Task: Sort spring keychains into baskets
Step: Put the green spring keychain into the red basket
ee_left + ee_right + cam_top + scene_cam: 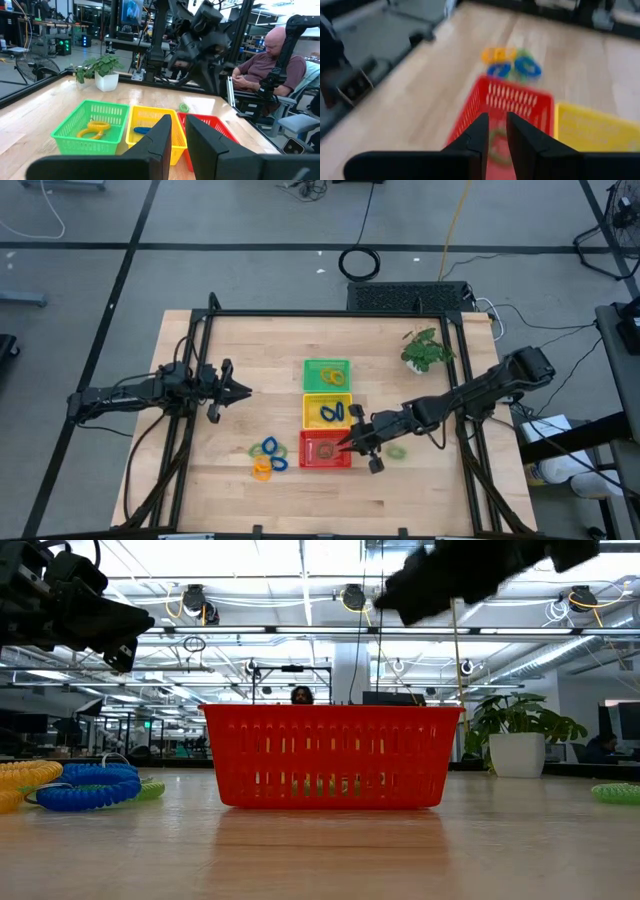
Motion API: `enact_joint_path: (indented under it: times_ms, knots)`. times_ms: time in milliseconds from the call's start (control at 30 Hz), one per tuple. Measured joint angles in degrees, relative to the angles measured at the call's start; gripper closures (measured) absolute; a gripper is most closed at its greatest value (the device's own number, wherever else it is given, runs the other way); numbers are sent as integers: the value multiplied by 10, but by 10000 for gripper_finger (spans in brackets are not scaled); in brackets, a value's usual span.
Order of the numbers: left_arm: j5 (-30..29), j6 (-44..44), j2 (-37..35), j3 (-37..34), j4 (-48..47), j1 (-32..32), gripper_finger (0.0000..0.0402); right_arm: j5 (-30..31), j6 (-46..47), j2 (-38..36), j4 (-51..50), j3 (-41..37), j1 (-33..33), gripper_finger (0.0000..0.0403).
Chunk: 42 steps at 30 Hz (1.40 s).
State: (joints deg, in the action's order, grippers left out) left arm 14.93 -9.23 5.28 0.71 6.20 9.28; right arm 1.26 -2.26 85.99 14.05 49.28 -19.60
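Observation:
The green point(325, 375), yellow point(328, 412) and red point(325, 450) baskets stand in a row at the table's middle. The green basket holds an orange-yellow keychain point(95, 129), the yellow basket holds blue ones point(333, 413), and a greenish one point(495, 146) lies in the red basket. Blue, orange-yellow and green keychains point(268, 458) lie in a cluster on the table left of the red basket. One green keychain point(397, 451) lies to its right. My right gripper point(348, 443) hovers slightly open and empty over the red basket's right side. My left gripper point(246, 390) waits slightly open, left of the baskets.
A potted plant point(428, 350) stands at the table's far right. A person point(270, 65) sits beyond the table's right side. A black cable coil point(360, 263) lies on the floor behind the table. Bare wood lies between my left gripper and the baskets.

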Motion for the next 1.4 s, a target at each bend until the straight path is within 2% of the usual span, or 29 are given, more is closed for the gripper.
enact_joint_path:
  times_ms: [200,467,700,767,933,1100,1200,1333,1400]
  knots:
    - [0,0,0,0,0,0,341,-9,13,10,42,64,1,348]
    - [0,0,0,0,-1,0,341,-129,-2,145,50,226,24,347]
    - [0,0,0,0,0,0,341,-149,-34,240,42,391,29,346]
    - [0,0,0,0,0,0,341,-150,-34,254,6,434,29,346]
    - [0,0,0,0,0,0,341,-128,-81,265,-227,518,27,349]
    - [0,0,0,0,0,0,341,25,-82,230,-514,524,10,349]
    - [0,0,0,0,0,0,341,90,-1,209,-720,524,-1,353]
    - [0,0,0,0,-1,0,341,78,140,194,-968,520,-11,360]
    - [0,0,0,0,0,0,341,88,195,174,-1033,496,-22,363]
